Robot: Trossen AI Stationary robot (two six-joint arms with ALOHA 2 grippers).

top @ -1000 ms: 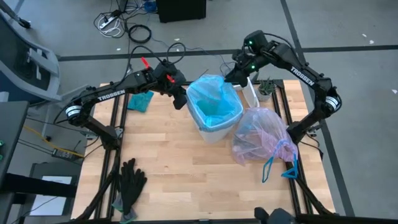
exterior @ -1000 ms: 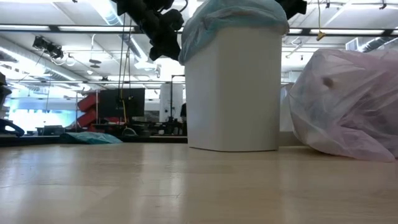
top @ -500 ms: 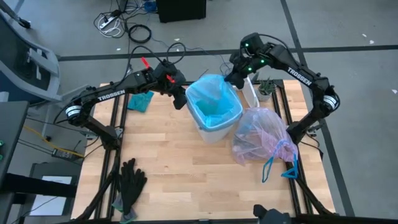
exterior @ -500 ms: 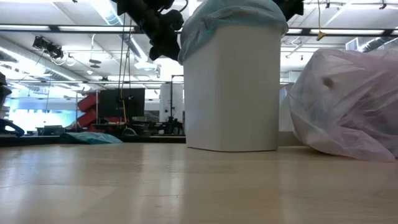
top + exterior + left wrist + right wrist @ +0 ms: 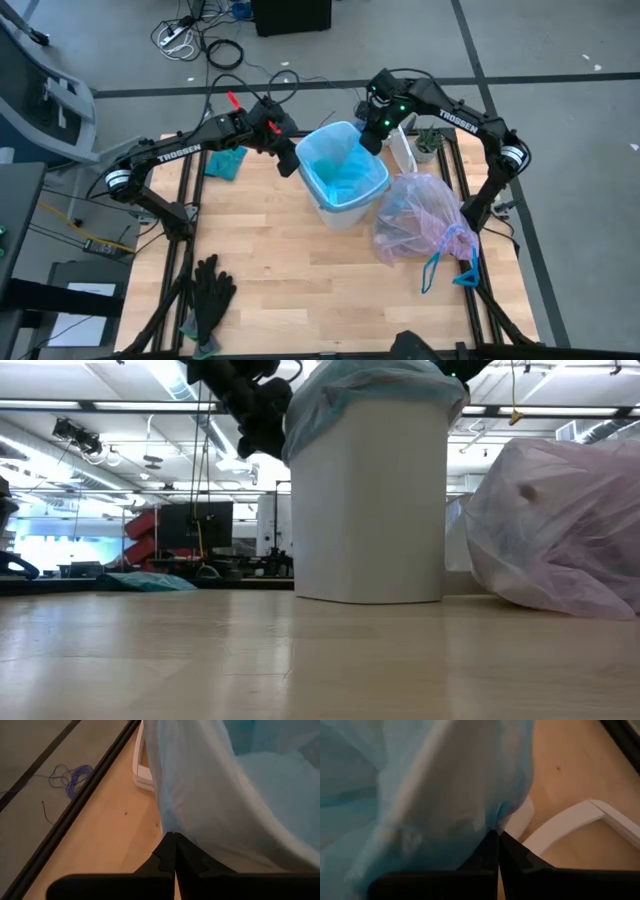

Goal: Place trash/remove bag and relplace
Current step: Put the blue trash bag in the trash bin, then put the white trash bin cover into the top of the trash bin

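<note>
Your right gripper (image 5: pixel 372 138) is closed on the edge of the light-blue bag (image 5: pixel 340 168), its fingers (image 5: pixel 496 851) pinched together on the film at the far right corner of the white bin (image 5: pixel 345 212). Your left gripper (image 5: pixel 290 160) is clamped on the same light-blue bag at the bin's left rim, fingertips (image 5: pixel 172 851) meeting on a fold of the plastic. Between the two, the liner is stretched open over the bin's mouth and drapes down the outside of the rim, as the low view shows.

Just right of the bin, the full pink-lavender bag (image 5: pixel 420 220) lies on the wooden table (image 5: pixel 280 270), its blue drawstring ties (image 5: pixel 448 265) trailing toward the front edge; you can make out crumpled scraps through its film. A white lid frame (image 5: pixel 402 148) stands behind the bin. Black gloves (image 5: pixel 210 290) lie at the front left, and a teal cloth (image 5: pixel 226 162) sits at the rear left.
</note>
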